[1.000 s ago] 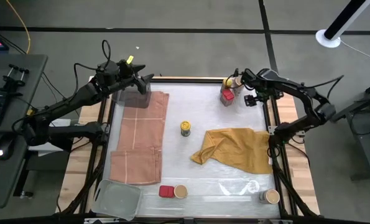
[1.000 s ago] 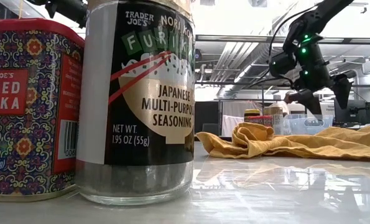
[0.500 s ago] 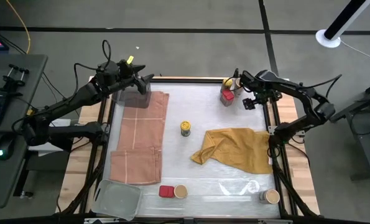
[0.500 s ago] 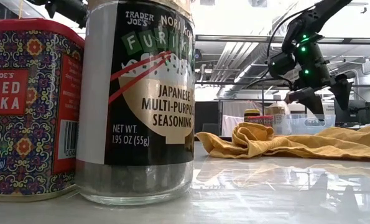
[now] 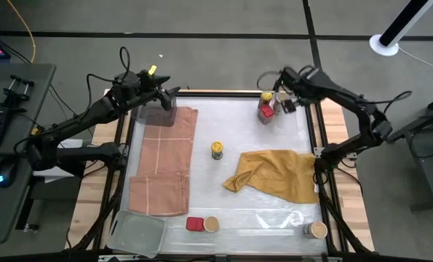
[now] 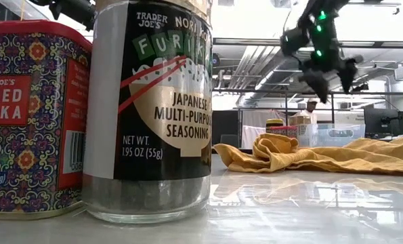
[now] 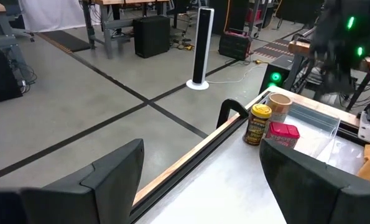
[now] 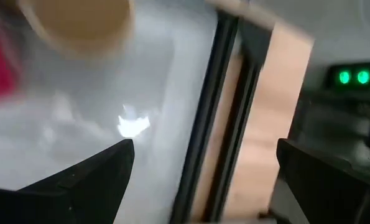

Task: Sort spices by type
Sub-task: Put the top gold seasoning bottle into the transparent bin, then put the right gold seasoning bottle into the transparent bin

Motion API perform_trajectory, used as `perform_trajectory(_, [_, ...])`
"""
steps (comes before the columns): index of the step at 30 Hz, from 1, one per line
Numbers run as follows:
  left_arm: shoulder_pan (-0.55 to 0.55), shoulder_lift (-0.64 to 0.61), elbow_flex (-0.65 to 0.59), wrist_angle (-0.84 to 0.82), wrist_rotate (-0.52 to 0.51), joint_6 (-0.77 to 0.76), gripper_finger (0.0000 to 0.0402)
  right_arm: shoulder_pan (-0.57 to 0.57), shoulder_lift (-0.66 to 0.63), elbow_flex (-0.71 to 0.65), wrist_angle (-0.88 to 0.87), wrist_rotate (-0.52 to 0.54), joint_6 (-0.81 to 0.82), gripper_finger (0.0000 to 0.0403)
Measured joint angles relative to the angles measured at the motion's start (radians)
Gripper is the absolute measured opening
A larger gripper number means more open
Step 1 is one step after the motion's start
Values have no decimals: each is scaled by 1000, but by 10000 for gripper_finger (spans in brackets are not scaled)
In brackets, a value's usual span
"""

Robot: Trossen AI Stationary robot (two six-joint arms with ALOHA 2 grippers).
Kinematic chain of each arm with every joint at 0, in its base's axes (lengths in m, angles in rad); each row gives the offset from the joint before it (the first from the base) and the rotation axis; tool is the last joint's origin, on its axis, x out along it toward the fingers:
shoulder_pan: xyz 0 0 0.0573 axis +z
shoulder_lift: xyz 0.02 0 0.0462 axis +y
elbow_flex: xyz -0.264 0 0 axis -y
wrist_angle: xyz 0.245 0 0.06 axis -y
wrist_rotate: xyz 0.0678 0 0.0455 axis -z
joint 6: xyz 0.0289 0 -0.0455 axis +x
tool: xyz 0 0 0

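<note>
Mustard cloth [image 5: 274,173] lies crumpled between the scattered spice jars [image 5: 217,150].

Red tin [image 6: 32,118] has a busy floral pattern in blue and gold, black-labelled jar [image 6: 154,112] with green letter tiles, mustard-yellow cloth [image 5: 274,175], pinkish-brown checked towel [image 5: 165,160].

A glossy, reflective bench [image 6: 309,203] is seen; the furikake jar [image 6: 154,108] is smooth glass, the mustard cloth [image 6: 323,157] matt and rumpled.
</note>
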Motion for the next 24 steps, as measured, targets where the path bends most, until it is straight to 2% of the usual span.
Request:
perform_trajectory(7, [0, 0, 0, -7, 0, -2, 306, -34, 0, 171, 161, 69, 103, 389])
perform_trajectory(15, [0, 0, 0, -45, 0, -30, 306, -63, 0, 167, 277, 64, 157, 389])
perform_trajectory(17, [0, 0, 0, -42, 0, -37, 306, -63, 0, 167, 291, 49, 219, 389])
perform_trajectory(19, [0, 0, 0, -37, 0, -37, 306, -70, 1, 167, 367, -24, 238, 389])
perform_trajectory(22, [0, 0, 0, -34, 0, -37, 306, -84, 30, 167, 506, -232, 216, 389])
perform_trajectory(24, [0, 0, 0, -34, 0, -37, 306, -86, 78, 172, 545, -327, 216, 389])
